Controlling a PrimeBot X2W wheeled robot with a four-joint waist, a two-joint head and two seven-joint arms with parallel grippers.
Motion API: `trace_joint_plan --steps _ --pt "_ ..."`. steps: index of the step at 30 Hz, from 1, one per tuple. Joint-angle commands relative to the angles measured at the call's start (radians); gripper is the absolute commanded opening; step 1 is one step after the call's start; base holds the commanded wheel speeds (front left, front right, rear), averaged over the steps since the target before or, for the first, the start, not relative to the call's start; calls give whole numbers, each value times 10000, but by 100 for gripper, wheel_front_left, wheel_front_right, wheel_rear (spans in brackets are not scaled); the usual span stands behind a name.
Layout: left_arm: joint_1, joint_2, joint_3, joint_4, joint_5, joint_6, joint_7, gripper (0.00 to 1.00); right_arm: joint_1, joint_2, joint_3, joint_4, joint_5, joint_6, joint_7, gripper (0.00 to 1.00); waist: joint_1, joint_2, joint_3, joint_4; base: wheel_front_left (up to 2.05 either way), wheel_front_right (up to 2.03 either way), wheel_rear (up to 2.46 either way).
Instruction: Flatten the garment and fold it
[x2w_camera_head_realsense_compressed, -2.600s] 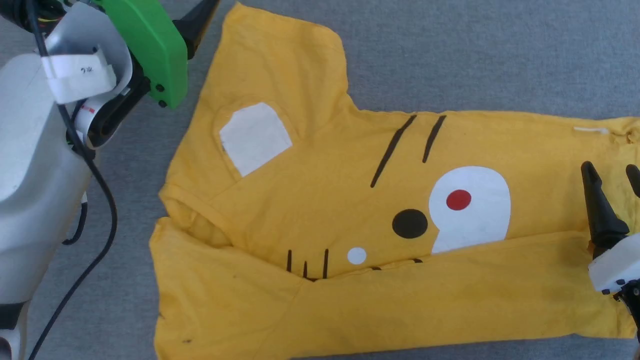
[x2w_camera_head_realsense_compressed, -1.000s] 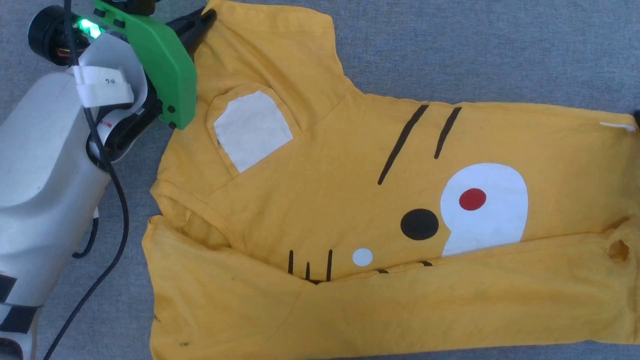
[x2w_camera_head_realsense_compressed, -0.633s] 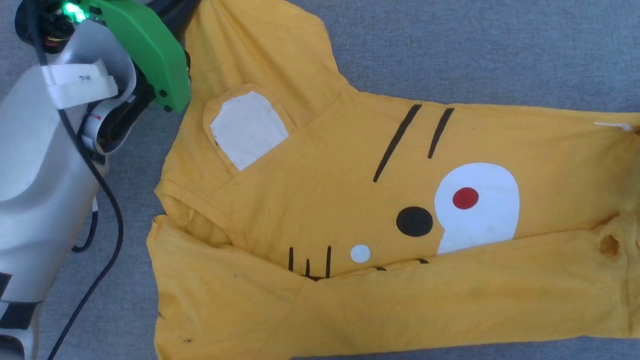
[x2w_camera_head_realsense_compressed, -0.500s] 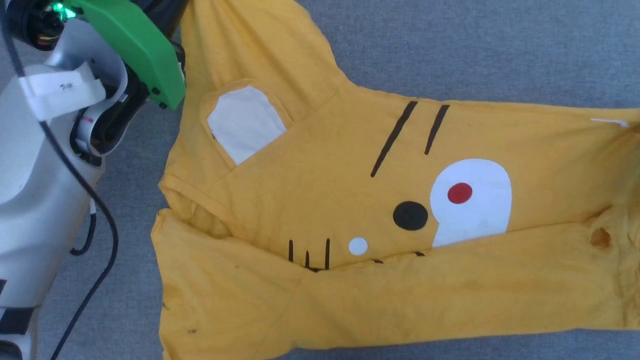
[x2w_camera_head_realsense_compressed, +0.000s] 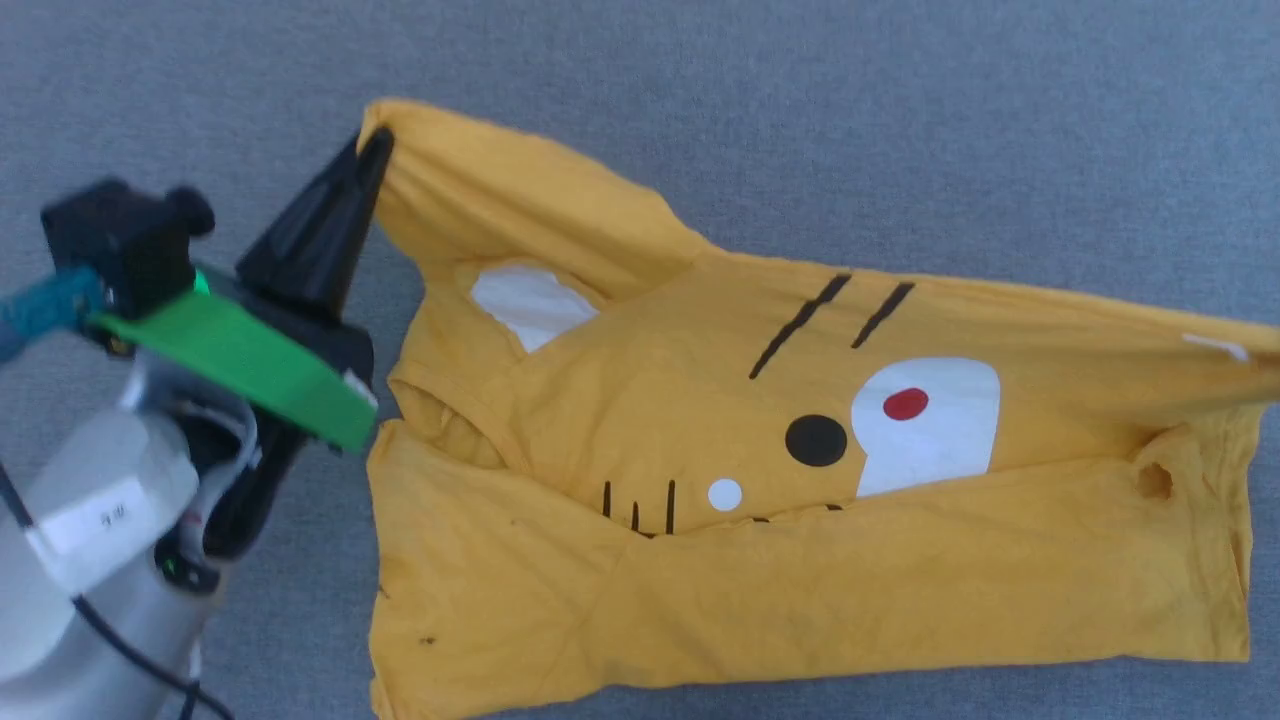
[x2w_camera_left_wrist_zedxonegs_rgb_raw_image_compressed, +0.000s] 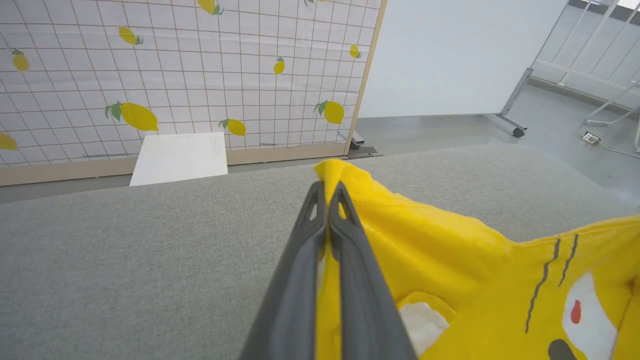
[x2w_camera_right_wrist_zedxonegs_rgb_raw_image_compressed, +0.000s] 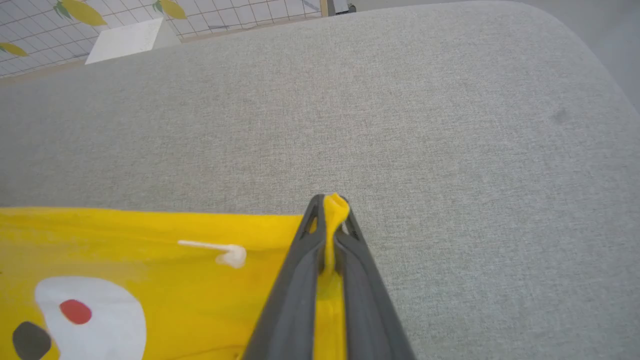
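The lower part of the T-shirt (x2w_camera_head_realsense_compressed: 700, 400) is folded up over itself. This flap (x2w_camera_head_realsense_compressed: 800, 600) hides the bottom of the printed face, so we make out only one dark eye, one red cheek on white, and some stripes. In the head view the shirt's hem end runs off the right side, and the left arm beside the sleeve is blurred.

The left end effector (x2w_camera_head_realsense_compressed: 377, 140) has its fingers pressed together on the tip of the shirt's far sleeve and holds it raised off the table (x2w_camera_head_realsense_compressed: 900, 120). The right end effector (x2w_camera_right_wrist_zedxonegs_rgb_raw_image_compressed: 330, 201) pinches the shirt's far hem corner, with a nub of yellow cloth poking out past its tips. A white label (x2w_camera_right_wrist_zedxonegs_rgb_raw_image_compressed: 220, 252) lies on the shirt near that grip, and a small hole (x2w_camera_head_realsense_compressed: 1155, 482) sits in the flap near the hem. Between the two grips the shirt's far edge dips where the sleeve meets the body.

Beyond that far edge we see bare grey table. Past the hem end the table curves into a rounded corner (x2w_camera_right_wrist_zedxonegs_rgb_raw_image_compressed: 575, 45). Past the sleeve tip the table ends, and a lemon-print panel (x2w_camera_left_wrist_zedxonegs_rgb_raw_image_compressed: 175, 75) stands behind it.
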Motion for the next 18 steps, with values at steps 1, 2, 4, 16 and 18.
trace_joint_plan --steps 1,2,4,16,18 --pt "587 136 66 -326 -127 181 -191 0 349 160 -83 -114 137 -15 -89 0 0 0 -652 249 0 0 0" --pt "901 189 62 -517 -141 261 -257 0 533 231 -124 -148 177 -15 -102 0 0 0 -760 271 0 0 0" --pt "1625 280 47 -891 -194 491 -377 0 944 395 -192 -219 246 -15 -131 0 0 0 -987 301 0 0 0" --pt "4736 290 -706 -713 -476 1291 -527 0 2740 1035 -160 -47 217 -15 -257 0 0 0 -1492 323 0 0 0" --pt "4751 198 -968 -300 -502 1181 -316 0 2819 1052 -29 130 32 -15 -309 0 0 0 -1509 316 0 0 0"
